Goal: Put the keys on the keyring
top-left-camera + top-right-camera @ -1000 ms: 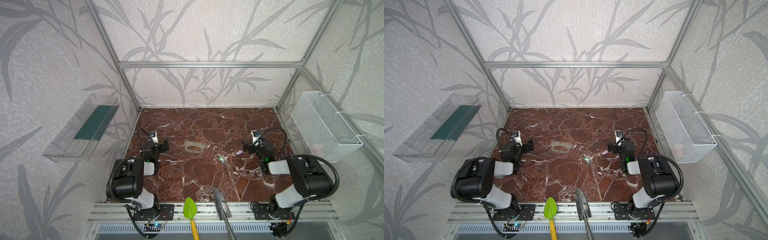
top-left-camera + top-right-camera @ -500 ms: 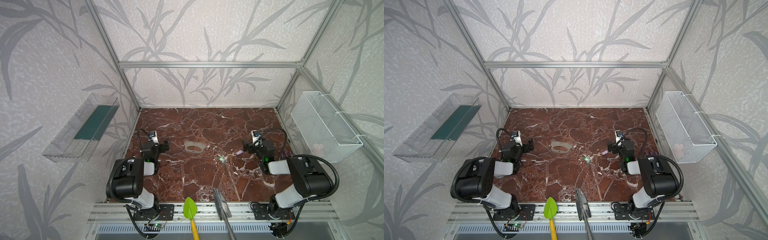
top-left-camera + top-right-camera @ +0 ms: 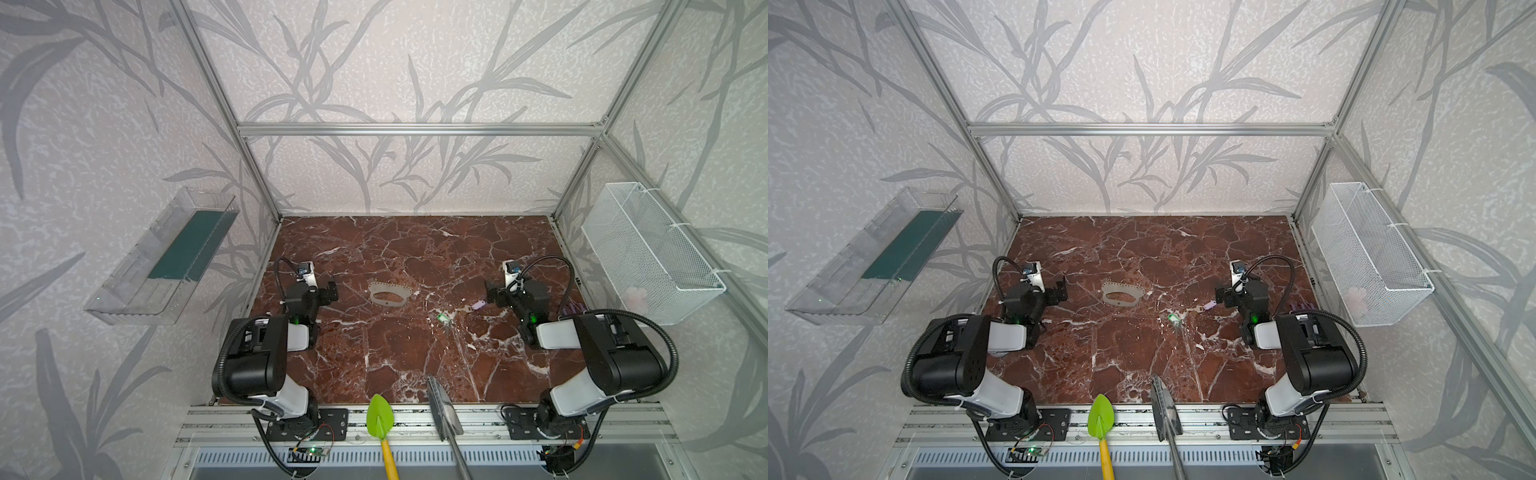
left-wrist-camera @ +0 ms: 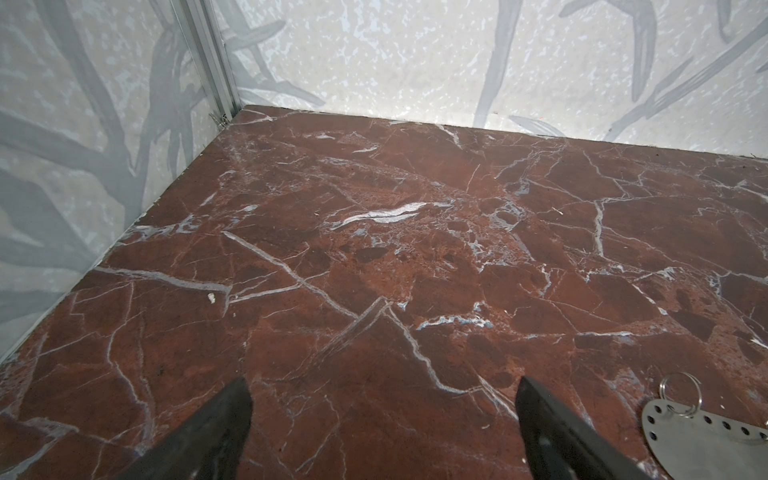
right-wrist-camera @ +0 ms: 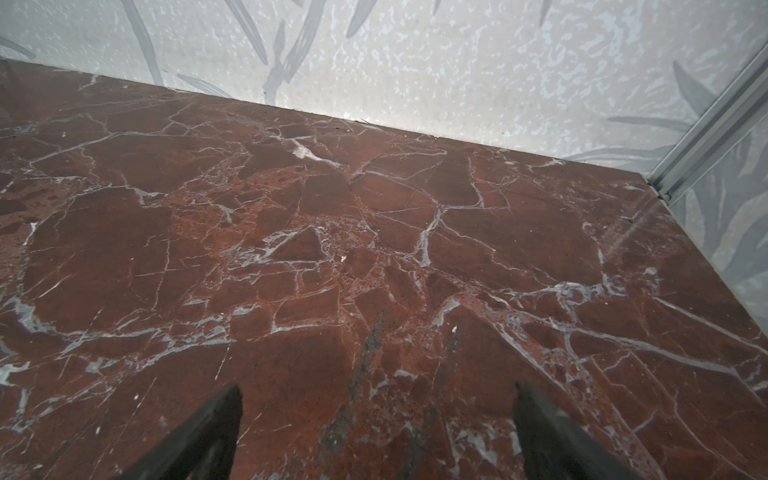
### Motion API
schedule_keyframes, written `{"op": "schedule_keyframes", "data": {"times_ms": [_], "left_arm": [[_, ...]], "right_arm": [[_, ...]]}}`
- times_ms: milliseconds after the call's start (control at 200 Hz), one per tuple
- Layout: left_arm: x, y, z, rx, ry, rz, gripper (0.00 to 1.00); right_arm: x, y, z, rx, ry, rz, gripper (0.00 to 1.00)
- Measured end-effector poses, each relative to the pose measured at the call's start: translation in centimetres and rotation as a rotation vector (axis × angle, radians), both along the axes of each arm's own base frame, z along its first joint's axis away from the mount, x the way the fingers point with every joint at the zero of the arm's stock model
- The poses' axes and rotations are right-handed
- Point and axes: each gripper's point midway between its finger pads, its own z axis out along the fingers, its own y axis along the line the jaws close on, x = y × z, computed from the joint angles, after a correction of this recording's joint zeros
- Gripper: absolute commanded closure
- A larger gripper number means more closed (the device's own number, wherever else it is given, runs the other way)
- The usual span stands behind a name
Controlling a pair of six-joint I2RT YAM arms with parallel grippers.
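Fingers [image 4: 226,432] on the left gripper [image 4: 382,419] are spread wide apart and hold nothing, with only bare red tabletop [image 4: 374,249] between them. Fingers [image 5: 552,436] on the right gripper [image 5: 378,428] are wide apart too, and they also hold nothing. In both top views the keyring [image 3: 390,293] [image 3: 1123,293] lies flat near the middle of the tabletop, at about 3 o'clock from the left gripper [image 3: 328,291] and apart from it. Its thin metal ring [image 4: 681,392] shows in the left wrist view. The green key [image 3: 442,318] [image 3: 1173,318] lies at about 4 o'clock from the keyring. The lilac key [image 3: 478,305] [image 3: 1209,305] lies just beside the right gripper [image 3: 492,296], at about 8 o'clock from it, not touching. Both keys are off the keyring.
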Motion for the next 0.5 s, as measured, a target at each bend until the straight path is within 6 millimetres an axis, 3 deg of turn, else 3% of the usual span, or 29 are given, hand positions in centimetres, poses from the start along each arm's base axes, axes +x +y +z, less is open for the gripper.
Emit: {"op": "schedule_keyframes", "data": {"times_ms": [500], "left_arm": [[0.1, -1.4, 0.3, -0.001, -0.012, -0.086, 0.01]], "right_arm": [[0.0, 0.0, 0.0, 0.000, 0.000, 0.000, 0.01]]}}
